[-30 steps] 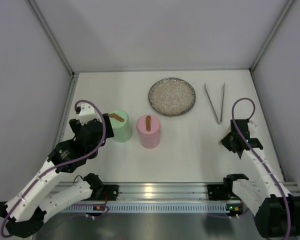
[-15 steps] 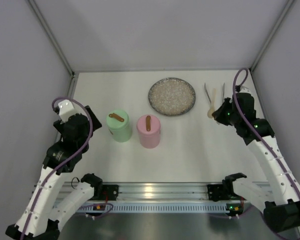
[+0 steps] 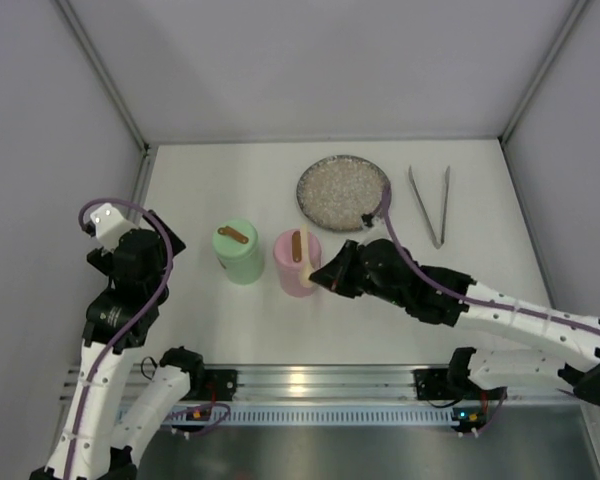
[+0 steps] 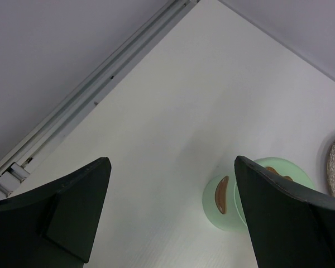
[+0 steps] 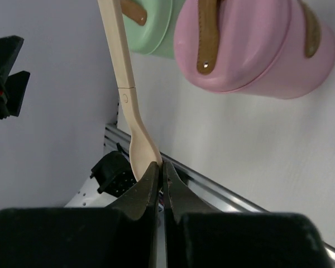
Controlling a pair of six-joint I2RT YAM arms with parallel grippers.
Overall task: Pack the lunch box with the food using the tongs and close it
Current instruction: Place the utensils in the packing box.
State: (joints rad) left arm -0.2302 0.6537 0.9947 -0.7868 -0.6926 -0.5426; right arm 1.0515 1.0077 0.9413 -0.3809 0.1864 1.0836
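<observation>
My right gripper [image 5: 162,167] is pressed together on the bowl end of a light wooden spoon [image 5: 124,84]. The spoon's long handle juts out ahead of the fingers, passing beside the pink container [image 5: 251,44]. From above, that arm is stretched high across the table [image 3: 200,180] from the right, and its tip sits just beside the pink container's near right side. I cannot tell whether the spoon touches it. My left gripper [image 4: 172,184] is spread wide and pinches nothing. It hangs in the air by the left wall, and its wrist view shows the green container on the table below, close to the right finger [image 4: 290,218]. The 2 containers stand side by side near the middle, green on the left and pink on the right, each with its lid on and a brown strap across the top. The speckled grey plate [image 3: 344,192] lies behind them. The tongs [image 3: 425,210] lie flat at the far right, beside the plate but apart from it, with their joined end toward me and well away from both my grippers.
</observation>
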